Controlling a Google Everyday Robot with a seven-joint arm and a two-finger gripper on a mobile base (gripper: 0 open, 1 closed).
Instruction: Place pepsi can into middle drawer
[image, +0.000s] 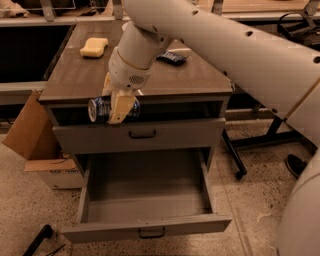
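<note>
My gripper is shut on the pepsi can, a small blue can held on its side with its silver end pointing left. It hangs just past the front edge of the cabinet top, in front of the dark gap above the upper drawer front. The middle drawer is pulled wide open below, grey and empty inside, with a small dark handle on its front. The can is above the drawer's back left part.
On the brown cabinet top lie a yellow sponge at the back left and a flat dark-blue snack packet at the back right. A cardboard box stands left of the cabinet. A black chair base is to the right.
</note>
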